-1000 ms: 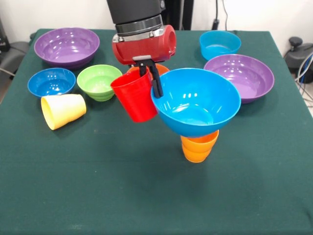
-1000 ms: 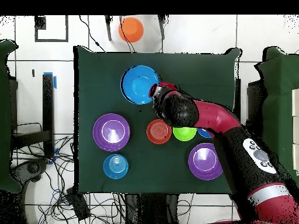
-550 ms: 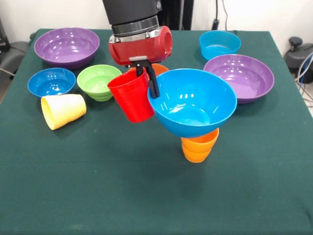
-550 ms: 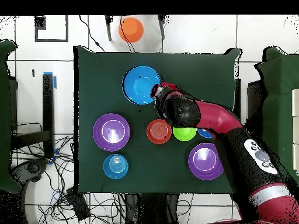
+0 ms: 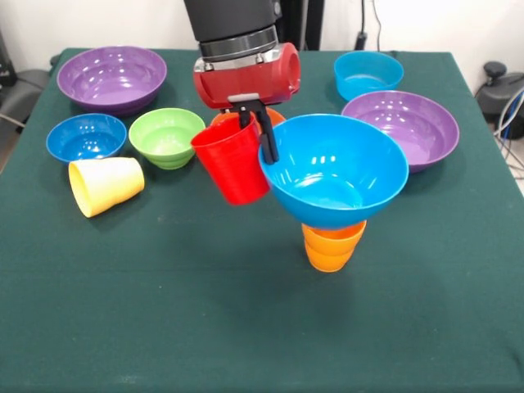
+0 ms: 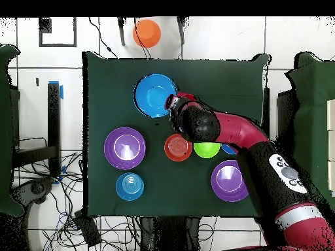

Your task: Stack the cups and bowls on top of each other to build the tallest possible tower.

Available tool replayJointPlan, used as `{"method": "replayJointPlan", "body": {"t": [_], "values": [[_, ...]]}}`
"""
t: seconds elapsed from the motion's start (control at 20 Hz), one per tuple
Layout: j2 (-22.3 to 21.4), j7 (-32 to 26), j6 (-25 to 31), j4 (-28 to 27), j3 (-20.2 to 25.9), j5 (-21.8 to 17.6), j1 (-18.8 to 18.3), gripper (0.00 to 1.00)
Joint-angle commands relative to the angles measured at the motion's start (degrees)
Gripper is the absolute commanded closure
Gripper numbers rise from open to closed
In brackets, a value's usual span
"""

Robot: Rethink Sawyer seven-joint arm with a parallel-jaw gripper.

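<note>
Front gripper [image 5: 255, 131]: jaws clamped on the red cup's [image 5: 232, 161] rim, cup off the table, tilted.
Front blue bowl [image 5: 334, 170]: held in the gripper above the orange cup [image 5: 332, 246], just beside the red cup.
Front yellow cup [image 5: 105, 185]: lay on its side.
Overhead: arm [image 6: 226, 131] hid the red cup; blue bowl [image 6: 154, 95] at its tip.

table: dark green cloth [image 5: 164, 327] covers it | floor: white tiles [image 6: 39, 72], tangled cables [image 6: 72, 222] beside table | black chair [image 5: 499, 90] at table's edge
</note>
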Motion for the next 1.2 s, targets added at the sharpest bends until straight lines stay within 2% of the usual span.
{"method": "replayJointPlan", "body": {"t": [0.05, 0.5, 0.7, 1.2], "values": [[0.46, 1.77, -1.47, 0.80, -2.64, -4.25, 3.44, 1.00], [2.02, 0.83, -2.61, 0.34, -1.04, -4.11, 2.80, 1.00], [3.30, 0.79, -3.56, -2.06, -1.84, -4.51, 3.43, 1.00], [2.92, 1.10, -3.41, -2.52, -3.15, -4.50, 3.97, 1.00]]}}
